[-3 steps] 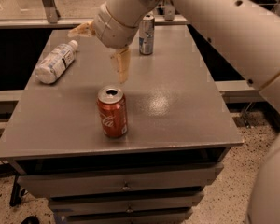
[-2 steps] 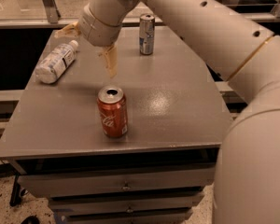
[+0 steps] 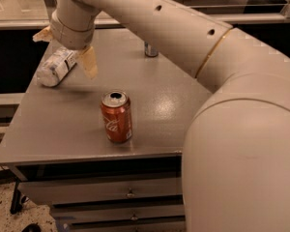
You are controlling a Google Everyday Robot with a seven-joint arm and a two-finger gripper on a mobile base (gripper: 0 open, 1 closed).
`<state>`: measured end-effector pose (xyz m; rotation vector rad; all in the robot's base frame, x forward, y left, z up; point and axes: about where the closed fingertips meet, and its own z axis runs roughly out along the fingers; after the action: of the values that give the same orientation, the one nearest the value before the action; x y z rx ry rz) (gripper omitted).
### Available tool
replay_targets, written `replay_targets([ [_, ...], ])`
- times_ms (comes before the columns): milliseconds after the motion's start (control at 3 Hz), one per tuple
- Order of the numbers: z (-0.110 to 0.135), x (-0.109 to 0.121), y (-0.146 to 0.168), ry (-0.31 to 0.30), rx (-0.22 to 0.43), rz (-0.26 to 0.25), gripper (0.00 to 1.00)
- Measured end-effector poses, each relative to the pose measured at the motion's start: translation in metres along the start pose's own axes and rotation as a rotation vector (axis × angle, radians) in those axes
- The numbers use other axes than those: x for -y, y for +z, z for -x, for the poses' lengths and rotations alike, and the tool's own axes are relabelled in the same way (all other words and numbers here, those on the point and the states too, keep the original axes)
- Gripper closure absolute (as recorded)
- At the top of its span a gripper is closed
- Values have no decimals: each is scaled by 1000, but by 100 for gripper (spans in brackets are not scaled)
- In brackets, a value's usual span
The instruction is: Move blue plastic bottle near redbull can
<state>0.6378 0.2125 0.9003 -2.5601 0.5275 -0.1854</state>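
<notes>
The blue plastic bottle (image 3: 54,67) lies on its side at the table's back left, whitish with a pale label. My gripper (image 3: 65,49) hangs right above its far end. It is open, with one tan finger (image 3: 42,34) to the left and the other finger (image 3: 89,62) to the right of the bottle. I cannot tell whether they touch it. The redbull can (image 3: 151,50) stands at the back middle. Only its base shows under my arm.
A red cola can (image 3: 117,116) stands upright near the front middle of the grey table (image 3: 58,129). My large arm crosses the view from the right and covers the table's right side. Drawers sit below the front edge.
My gripper has moved left across the table, from above the cola can's far side to over the bottle. The arm now covers most of the redbull can.
</notes>
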Motion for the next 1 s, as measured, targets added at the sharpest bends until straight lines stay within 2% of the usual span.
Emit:
replay_targets([
  [333,6,14,20,-5,-48,32,0],
  [1000,11,16,52,-15,-130,144,0],
])
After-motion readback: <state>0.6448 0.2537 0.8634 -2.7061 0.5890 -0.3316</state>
